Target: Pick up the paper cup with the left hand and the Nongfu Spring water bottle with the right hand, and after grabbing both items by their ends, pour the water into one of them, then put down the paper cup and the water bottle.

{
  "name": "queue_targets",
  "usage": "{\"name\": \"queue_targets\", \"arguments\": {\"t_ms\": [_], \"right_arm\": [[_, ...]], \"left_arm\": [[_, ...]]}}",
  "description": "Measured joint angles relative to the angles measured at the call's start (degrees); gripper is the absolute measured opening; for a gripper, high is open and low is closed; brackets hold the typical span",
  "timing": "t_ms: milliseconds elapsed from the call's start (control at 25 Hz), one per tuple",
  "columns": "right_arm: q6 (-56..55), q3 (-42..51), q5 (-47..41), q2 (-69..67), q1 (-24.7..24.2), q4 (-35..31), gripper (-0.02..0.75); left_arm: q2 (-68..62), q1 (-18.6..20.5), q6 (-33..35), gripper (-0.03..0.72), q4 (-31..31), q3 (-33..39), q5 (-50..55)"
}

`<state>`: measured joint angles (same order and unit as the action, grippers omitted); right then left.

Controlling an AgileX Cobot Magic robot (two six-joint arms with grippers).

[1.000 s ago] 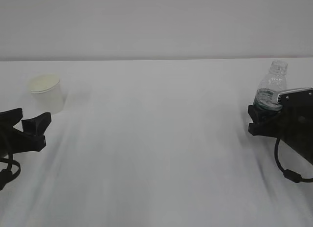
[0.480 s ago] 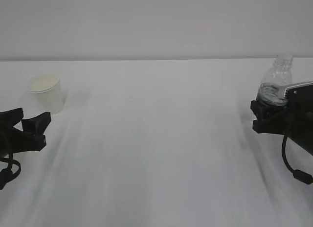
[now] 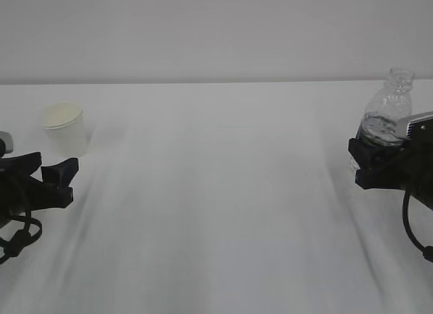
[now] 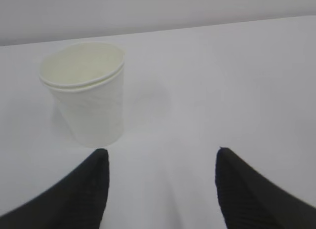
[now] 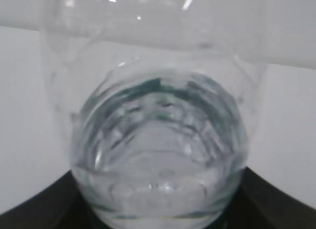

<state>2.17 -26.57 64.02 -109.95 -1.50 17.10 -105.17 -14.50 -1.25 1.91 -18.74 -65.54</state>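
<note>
**A:** What is on the table (image 3: pixel 216 192)?

**B:** A wide white table runs back to a pale wall. Near its left edge, toward the back, a small white paper cup (image 3: pixel 65 129) stands upright, with a rolled rim and a cream inside. Near the right edge a clear ribbed water bottle (image 3: pixel 385 118) with no cap leans slightly to the right.

**A:** Where is the left hand (image 3: pixel 46 177)?

**B:** It is low at the left edge, in front of the cup and apart from it. From its wrist camera, two black fingers (image 4: pixel 81 192) are spread wide with bare table between them. The cup (image 4: pixel 86 91) stands beyond the left fingertip, not touching it, and its rim looks a little dented.

**A:** And the right hand (image 3: pixel 379 162)?

**B:** It is at the right edge, black with a silver-grey top plate. Its jaws clasp the lower part of the bottle, hiding its base. The base is off the table.

**A:** Is there water (image 5: pixel 158 150) in it?

**B:** Yes. The right wrist camera looks closely at the bottle (image 5: pixel 158 135) and shows clear water in its lower part, with a dark green tint across it. Black jaw edges press in at both bottom corners.
</note>
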Motion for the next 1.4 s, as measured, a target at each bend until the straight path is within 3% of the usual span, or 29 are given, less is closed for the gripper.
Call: {"name": "queue_targets", "arguments": {"t_ms": [160,400,560,1000,1400], "right_arm": [[-0.6,1.3,0.0,2.0,0.0,1.4,0.459],[-1.4,1.6,-0.1,3.5,0.0,2.2,0.459],[-2.2,1.6,-0.1,3.7,0.0,2.8,0.459],[-2.2,1.8,-0.1,3.7,0.0,4.6,0.459],[-2.2,1.8,-0.1,3.7,0.0,5.8,0.459]], "left_arm": [[-2.0,0.0,0.2,0.5,-0.9,-2.2,0.0],[-2.0,0.0,0.3,0.521,4.7,-2.9,0.0],[-2.0,0.0,0.3,0.518,5.3,-2.9,0.0],[-4.2,0.0,1.9,0.398,5.4,-3.1,-0.1],[-11.6,0.0,2.4,0.554,6.5,-7.1,-0.1]]}}
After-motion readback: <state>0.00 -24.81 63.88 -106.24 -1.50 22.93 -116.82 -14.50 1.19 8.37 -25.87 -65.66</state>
